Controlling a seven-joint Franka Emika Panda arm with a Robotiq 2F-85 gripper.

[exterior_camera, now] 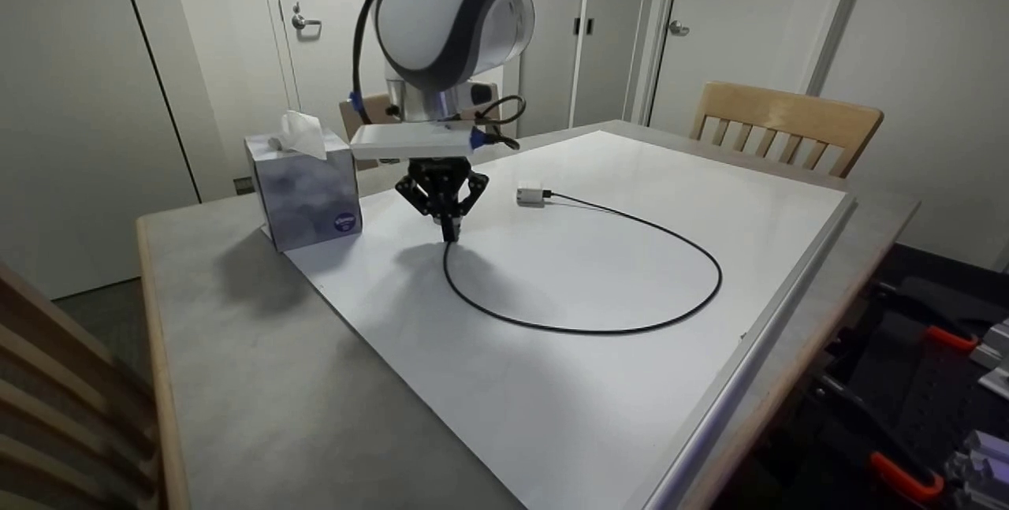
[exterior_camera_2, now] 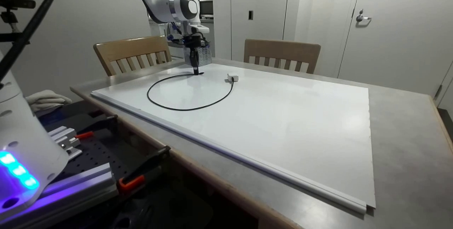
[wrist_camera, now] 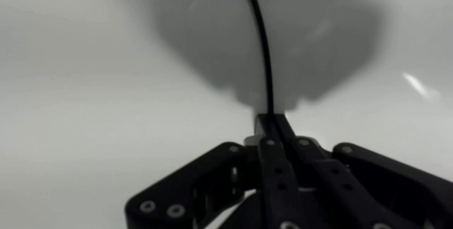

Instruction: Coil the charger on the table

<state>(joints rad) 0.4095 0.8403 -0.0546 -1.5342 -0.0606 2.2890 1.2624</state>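
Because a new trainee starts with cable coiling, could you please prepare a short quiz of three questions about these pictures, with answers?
1. Choose: the black cable mostly lies on the white panel as A) a straight line, B) one open loop, C) a tight coil.
2. True or false: the gripper is open and clear of the cable.
3. At the end away from the gripper, what does the cable plug into?

Key: 1 B; 2 False, it is shut on the cable; 3 A white charger block.
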